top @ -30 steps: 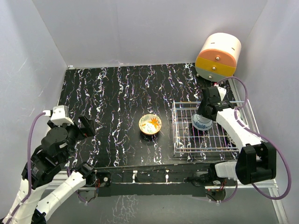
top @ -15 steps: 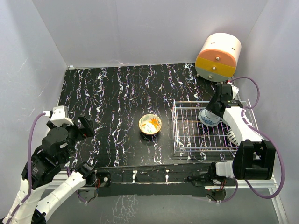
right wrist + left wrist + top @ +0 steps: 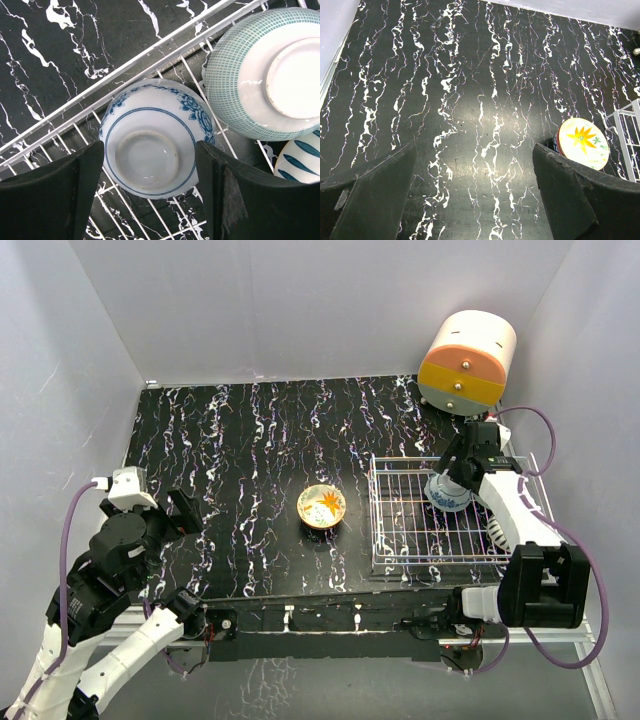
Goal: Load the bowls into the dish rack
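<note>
The white wire dish rack (image 3: 392, 540) stands at the right of the table. My right gripper (image 3: 452, 488) reaches down into its far part. In the right wrist view the gripper (image 3: 150, 165) has a finger against each side of an upside-down white bowl with blue flowers (image 3: 150, 135), which rests on the rack wires (image 3: 150, 56). A teal-patterned bowl (image 3: 265, 75) and a blue-striped bowl (image 3: 300, 160) lie upside down beside it. A bowl with an orange star inside (image 3: 322, 505) stands upright on the table left of the rack, also seen from the left wrist (image 3: 582, 142). My left gripper (image 3: 185, 512) is open and empty, high above the table at the near left.
A cream-and-orange round drawer unit (image 3: 466, 360) stands behind the rack at the far right corner. The black marbled table (image 3: 250, 440) is walled by pale panels at the back and sides. The rack's left end holds no bowls.
My right gripper has shifted the blue-flower bowl slightly to the right in the rack. The left arm has not moved.
</note>
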Available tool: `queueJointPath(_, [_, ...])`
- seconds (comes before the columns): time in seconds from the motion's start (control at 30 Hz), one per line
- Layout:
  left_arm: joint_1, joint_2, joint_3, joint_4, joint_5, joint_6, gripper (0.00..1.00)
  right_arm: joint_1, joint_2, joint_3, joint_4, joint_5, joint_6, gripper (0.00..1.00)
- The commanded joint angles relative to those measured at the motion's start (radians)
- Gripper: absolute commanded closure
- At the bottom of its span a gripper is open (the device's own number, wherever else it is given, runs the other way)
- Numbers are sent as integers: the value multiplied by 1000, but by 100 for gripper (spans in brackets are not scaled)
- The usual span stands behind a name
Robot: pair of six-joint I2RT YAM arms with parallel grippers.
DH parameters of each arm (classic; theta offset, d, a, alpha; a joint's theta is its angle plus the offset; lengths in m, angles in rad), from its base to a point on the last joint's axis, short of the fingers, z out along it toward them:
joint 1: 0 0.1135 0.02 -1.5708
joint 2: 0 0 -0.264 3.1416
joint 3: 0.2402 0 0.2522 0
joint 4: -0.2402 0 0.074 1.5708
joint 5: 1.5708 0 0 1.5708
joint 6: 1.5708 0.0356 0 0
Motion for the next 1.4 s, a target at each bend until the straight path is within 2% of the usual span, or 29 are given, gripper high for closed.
queueJointPath(0.0, [-6,3,18,-9,-12,7,3,-4,-86,25,8,-43,-15,20])
queueJointPath(0.13, [-6,7,24,-17,-14,7,3,2,-154,52,-44,-84,-32,17])
queueJointPath(0.2, [-6,10,24,-19,-13,9,3,17,-182,75,-65,-91,-32,9])
queueJointPath(0.3, [-6,20,28,-23,-11,8,3,70,-216,116,-76,-111,-17,8])
queueJointPath(0.4, [-6,25,36,-25,-13,7,3,236,-205,164,-93,-57,21,8])
queueJointPath(0.57, [-6,30,83,-41,-47,4,3,639,-117,268,-97,84,87,7])
queueJointPath(0.8, [-7,25,180,-110,-121,8,3,953,124,405,-43,94,37,7])
queueJointPath(1.07, [-7,-7,196,-179,-143,-28,3,1051,326,425,8,49,31,13])
queueJointPath(1.37, [-7,-15,171,-177,-144,-33,3,1078,427,430,30,37,31,18])
